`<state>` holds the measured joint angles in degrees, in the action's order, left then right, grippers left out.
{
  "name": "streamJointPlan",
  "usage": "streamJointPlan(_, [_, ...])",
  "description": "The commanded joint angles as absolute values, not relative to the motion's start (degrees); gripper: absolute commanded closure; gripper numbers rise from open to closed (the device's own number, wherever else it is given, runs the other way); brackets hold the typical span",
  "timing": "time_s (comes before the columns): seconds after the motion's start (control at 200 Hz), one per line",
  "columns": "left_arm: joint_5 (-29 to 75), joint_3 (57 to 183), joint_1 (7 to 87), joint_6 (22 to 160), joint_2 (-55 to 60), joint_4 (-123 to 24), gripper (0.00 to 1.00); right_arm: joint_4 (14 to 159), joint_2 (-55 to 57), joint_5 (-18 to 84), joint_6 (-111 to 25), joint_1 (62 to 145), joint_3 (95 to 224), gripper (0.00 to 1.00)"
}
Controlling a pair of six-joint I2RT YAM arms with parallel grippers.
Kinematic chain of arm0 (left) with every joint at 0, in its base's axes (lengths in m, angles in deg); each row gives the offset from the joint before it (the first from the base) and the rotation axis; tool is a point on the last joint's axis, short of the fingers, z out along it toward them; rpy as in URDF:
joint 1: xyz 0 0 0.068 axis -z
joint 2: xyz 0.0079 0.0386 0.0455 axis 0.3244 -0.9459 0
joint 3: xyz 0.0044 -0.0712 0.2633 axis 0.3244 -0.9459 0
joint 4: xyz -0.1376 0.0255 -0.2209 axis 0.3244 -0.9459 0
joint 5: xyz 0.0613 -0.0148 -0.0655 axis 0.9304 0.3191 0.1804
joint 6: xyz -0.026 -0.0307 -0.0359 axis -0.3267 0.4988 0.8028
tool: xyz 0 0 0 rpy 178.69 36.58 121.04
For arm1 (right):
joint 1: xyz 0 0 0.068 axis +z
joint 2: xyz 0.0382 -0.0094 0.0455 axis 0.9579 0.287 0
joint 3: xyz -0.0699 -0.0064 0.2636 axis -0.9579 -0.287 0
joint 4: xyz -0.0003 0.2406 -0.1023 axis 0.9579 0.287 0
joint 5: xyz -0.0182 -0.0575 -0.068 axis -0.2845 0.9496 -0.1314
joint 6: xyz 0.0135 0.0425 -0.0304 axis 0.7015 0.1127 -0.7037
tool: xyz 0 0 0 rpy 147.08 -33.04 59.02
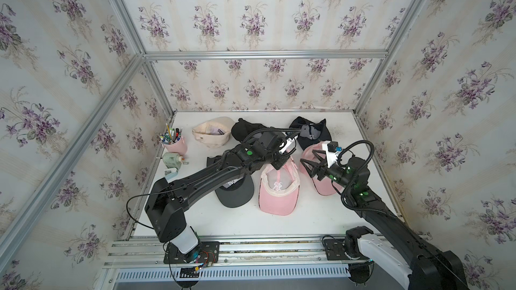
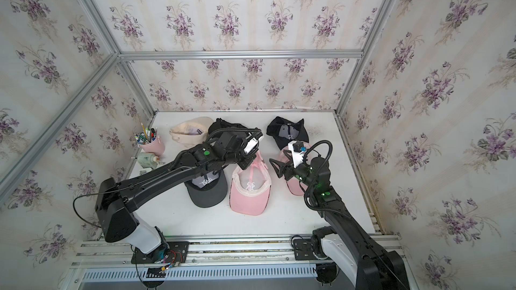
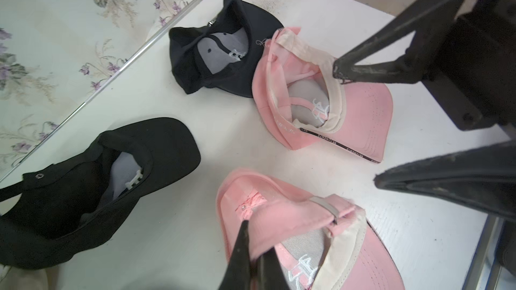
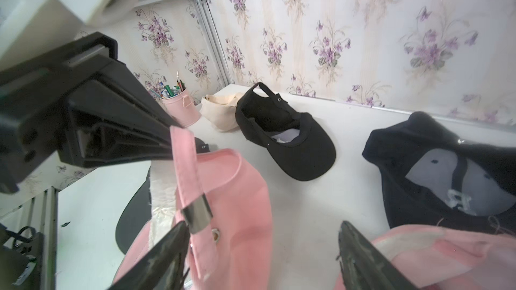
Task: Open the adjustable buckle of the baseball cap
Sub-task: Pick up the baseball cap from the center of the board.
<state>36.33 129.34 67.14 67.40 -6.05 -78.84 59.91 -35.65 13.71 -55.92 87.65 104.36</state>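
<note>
A pink baseball cap (image 1: pixel 279 191) lies upside down mid-table, also seen in the left wrist view (image 3: pixel 371 249). Its pink back strap (image 4: pixel 184 163) carries a metal buckle (image 4: pixel 196 216), which shows in the left wrist view too (image 3: pixel 325 205). My left gripper (image 3: pixel 255 242) is shut on the strap a little way from the buckle and holds it lifted; in both top views it hovers over the cap's back (image 1: pixel 277 164) (image 2: pixel 245 164). My right gripper (image 4: pixel 262 225) is open, with one fingertip (image 4: pixel 178 232) right beside the buckle. It sits just right of the cap (image 1: pixel 305 167).
A second pink cap (image 1: pixel 324 188) lies under the right arm. A black cap (image 1: pixel 236 195) sits left of the held one. A navy cap (image 1: pixel 311 132), another black cap (image 1: pixel 245 129) and a cream cap (image 1: pixel 212 133) lie at the back. A pink pen cup (image 1: pixel 176 143) stands far left.
</note>
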Motion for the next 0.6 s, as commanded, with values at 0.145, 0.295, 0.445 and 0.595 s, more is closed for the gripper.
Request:
streamJointPlan(0.145, [42.63, 133.64, 68.49, 72.17, -2.79, -80.6, 1.0, 43.4, -39.16, 9.09, -59.76, 88.26, 99.49, 0.18])
streamJointPlan(0.295, [43.62, 137.12, 69.04, 72.32, -3.26, -81.95, 1.0, 41.71, -39.79, 8.94, -62.6, 89.34, 98.97, 0.18])
streamJointPlan(0.445, [43.47, 140.5, 69.11, 70.79, -4.57, -82.39, 1.0, 43.48, -38.64, 14.15, -68.54, 91.96, 99.92, 0.19])
streamJointPlan(0.595, [41.58, 143.9, 69.12, 69.28, -6.03, -82.75, 1.0, 42.98, -36.46, 19.87, -72.5, 94.0, 100.41, 0.2])
